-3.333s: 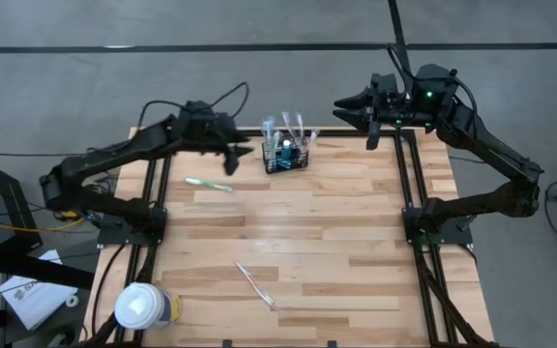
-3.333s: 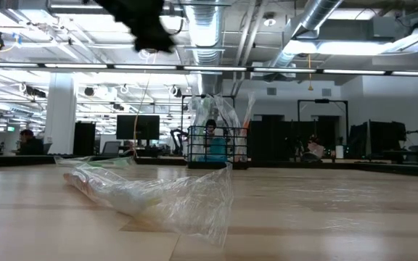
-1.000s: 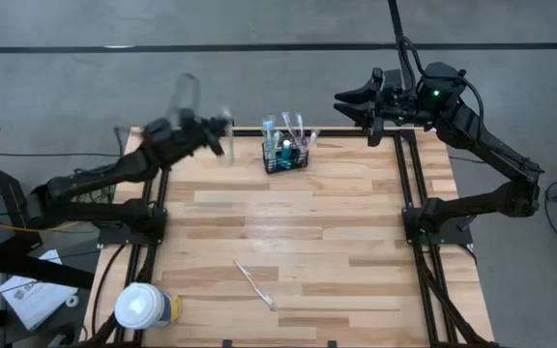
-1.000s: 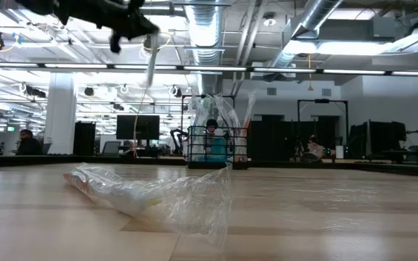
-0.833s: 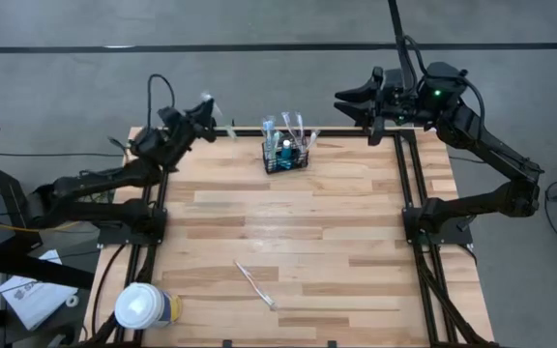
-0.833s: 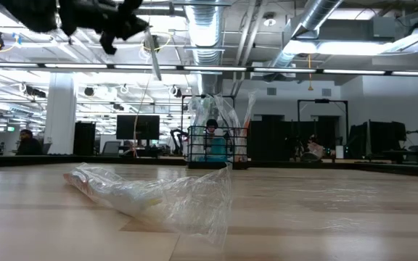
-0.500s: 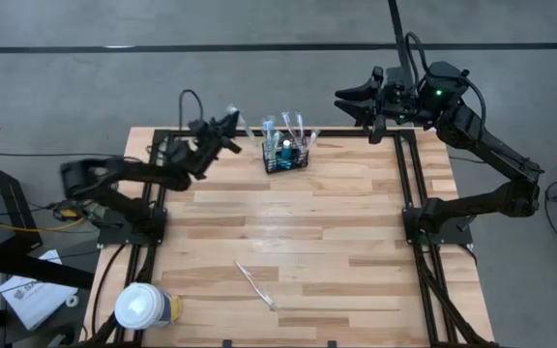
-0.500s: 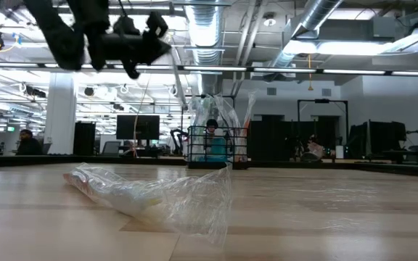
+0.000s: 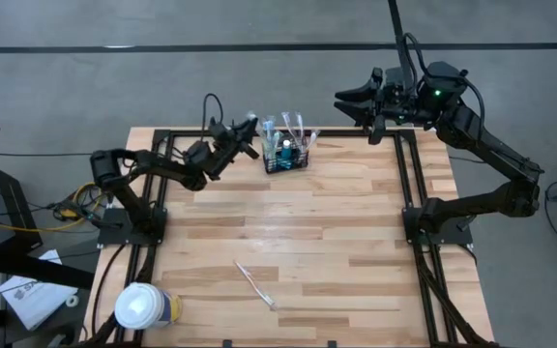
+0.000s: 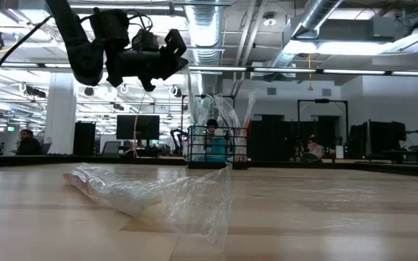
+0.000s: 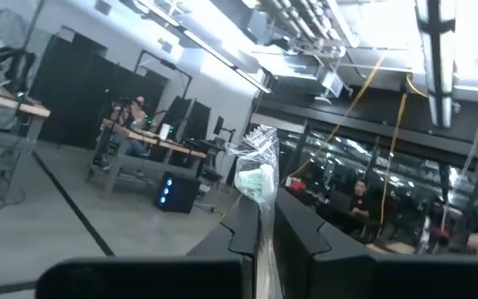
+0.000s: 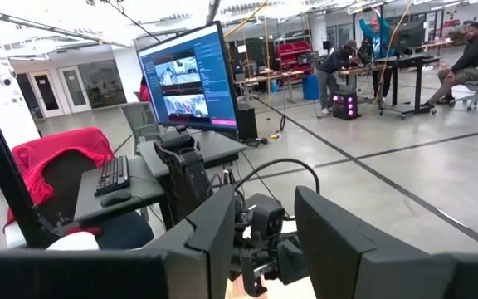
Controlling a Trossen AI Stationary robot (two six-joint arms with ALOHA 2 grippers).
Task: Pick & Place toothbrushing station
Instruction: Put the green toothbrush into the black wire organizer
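The toothbrushing station, a small black wire basket [image 9: 286,155] with toothbrushes and teal tubes standing in it, sits near the table's far edge; the low view shows the basket [image 10: 216,145] too. Just left of it, my left gripper [image 9: 248,129] hovers above the table, shut on a plastic-wrapped toothbrush [image 11: 256,170]. My right gripper [image 9: 348,101] stands open and high over the far right corner, holding nothing. Another wrapped toothbrush [image 9: 255,284] lies flat on the wood near the front. My left gripper pinches the wrapped toothbrush between its two fingers [image 11: 305,241]. The brush runs along the fingers, and its wrapped end [image 11: 257,158] sticks out past the fingertips. The fingers reach from the table's left toward the basket, tipped slightly upward. The brush is lifted clear of the table.
A white-lidded cup [image 9: 146,307] stands at the near left corner. Black frame rails [image 9: 409,184] run along both sides of the table. The wrapped toothbrush near the front fills the low view's foreground [image 10: 151,196]. Bare wood [image 9: 298,222] lies between it and the basket.
My left gripper, shut on the wrapped toothbrush, has shifted a short way beside the basket, tipping from steeply raised to nearly level. The toothbrush has travelled with it, clear of the table. The right arm has kept still.
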